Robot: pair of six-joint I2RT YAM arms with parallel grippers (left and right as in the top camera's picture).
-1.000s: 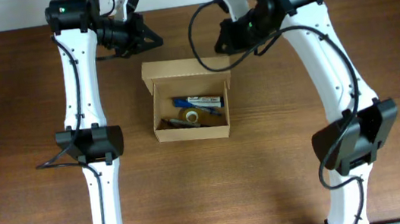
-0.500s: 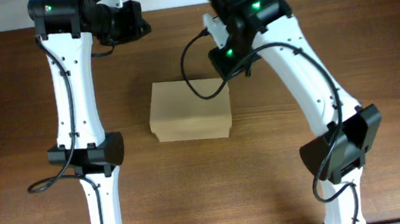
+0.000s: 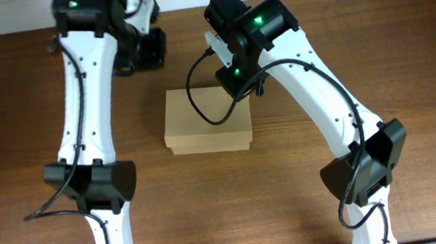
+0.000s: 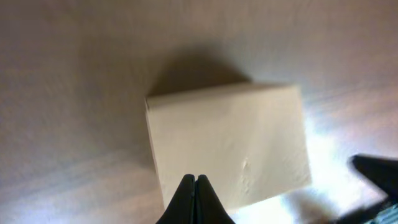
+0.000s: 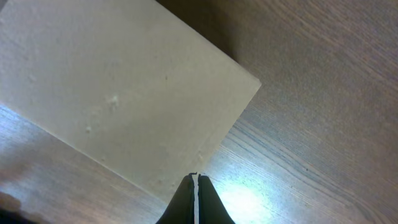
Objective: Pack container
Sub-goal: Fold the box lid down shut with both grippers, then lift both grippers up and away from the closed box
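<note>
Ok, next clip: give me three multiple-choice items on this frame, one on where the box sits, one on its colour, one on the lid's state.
1. Where is the container on the table?
A. between the left arm and the right arm
B. at the table's right edge
C. outside the left arm

2. What colour is it?
A. white
B. tan-brown
C. blue

3. Its lid is:
A. standing open
B. missing
C. shut flat

Answers:
1 A: the overhead view shows it flanked by both arms.
2 B: it reads as plain cardboard in the overhead view.
3 C: nothing of the inside shows in any view.
</note>
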